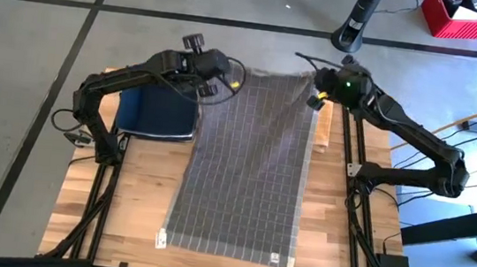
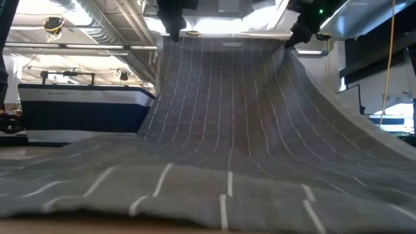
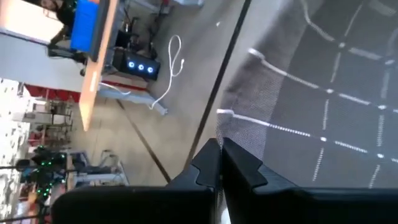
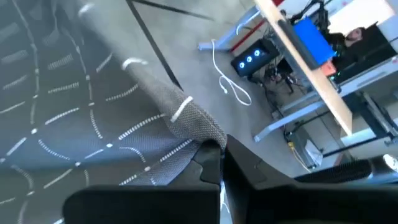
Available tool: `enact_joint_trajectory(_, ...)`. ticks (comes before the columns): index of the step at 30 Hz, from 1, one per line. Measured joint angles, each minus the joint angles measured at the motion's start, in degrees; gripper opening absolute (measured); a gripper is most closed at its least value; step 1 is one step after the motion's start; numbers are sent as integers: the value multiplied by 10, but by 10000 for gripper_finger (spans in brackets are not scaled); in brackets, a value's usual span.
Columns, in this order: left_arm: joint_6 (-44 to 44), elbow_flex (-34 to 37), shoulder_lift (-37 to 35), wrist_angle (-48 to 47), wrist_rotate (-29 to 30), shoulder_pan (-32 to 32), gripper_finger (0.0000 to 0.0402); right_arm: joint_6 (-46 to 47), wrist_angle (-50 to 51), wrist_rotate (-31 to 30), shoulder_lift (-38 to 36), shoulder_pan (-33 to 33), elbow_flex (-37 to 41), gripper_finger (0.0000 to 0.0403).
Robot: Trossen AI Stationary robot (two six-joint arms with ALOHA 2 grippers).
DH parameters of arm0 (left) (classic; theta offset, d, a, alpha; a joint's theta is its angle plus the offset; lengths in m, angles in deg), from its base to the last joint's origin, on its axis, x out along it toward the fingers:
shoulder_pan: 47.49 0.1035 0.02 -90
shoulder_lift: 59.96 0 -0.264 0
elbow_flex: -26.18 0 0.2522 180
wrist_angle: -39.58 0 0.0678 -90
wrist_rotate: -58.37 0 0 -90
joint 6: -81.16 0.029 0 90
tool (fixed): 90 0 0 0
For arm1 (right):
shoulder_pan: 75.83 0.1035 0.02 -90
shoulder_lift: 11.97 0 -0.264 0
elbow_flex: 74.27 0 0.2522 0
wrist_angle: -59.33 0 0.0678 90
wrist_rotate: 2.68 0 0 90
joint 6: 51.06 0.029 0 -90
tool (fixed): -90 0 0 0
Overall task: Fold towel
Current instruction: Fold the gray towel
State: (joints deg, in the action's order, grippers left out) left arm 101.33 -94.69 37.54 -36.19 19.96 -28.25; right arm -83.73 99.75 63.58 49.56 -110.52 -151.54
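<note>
Grey grid-patterned towel [image 1: 248, 166] lies spread lengthwise down the middle of the wooden table [image 1: 121, 194], near edge flat on the wood, far edge lifted. Left gripper [image 1: 212, 85] is clamped on the far-left corner, right gripper [image 1: 317, 99] clamped on the far-right corner; both sets of jaws are together on cloth. In the left wrist view the fingers [image 3: 211, 163] pinch the fabric edge with the floor visible beyond; the right wrist view shows the same, fingers [image 4: 214, 163] closed on a bunched corner.

Low view: towel rises from the tabletop like a ramp up to the two grippers overhead, sagging a bit in the middle, so the far edge is clearly off the table. Dark blue bin sits on the far-left part of the table, just beside the towel's left edge.

Progress, my read: early. Corners grasped and raised, no fold made yet. Left to do: carry the far edge over toward the near edge, lay it down aligned, release, then likely any second fold. Near corners look square, not held.
</note>
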Motion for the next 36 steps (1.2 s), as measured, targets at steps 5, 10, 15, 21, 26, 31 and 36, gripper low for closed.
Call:
enact_joint_trajectory(5, 47, 10, 0, 15, -59, 42, 3, 0, 6, 35, 13, -48, 26, 5)
enact_joint_trajectory(10, 173, 24, 8, 80, -94, 90, 3, -18, -18, 50, 34, -94, 42, 3)
enact_joint_trajectory(15, 193, 25, 3, 98, -101, 89, 3, -17, 8, 58, 28, -97, 22, 4)
enact_joint_trajectory(21, 84, 24, -30, -39, -116, 1, 3, 120, 192, 90, -16, -22, -42, 4)
enact_joint_trajectory(26, -79, 24, -38, -168, -208, -77, 3, 265, 291, 220, -57, 48, -50, 3)
enact_joint_trajectory(31, -194, 29, -39, -239, -248, -165, 3, 370, 350, 203, -71, 158, -50, 3)
enact_joint_trajectory(36, -289, 48, -38, -241, -273, -248, 3, 482, 399, 176, -73, 277, -47, 3)
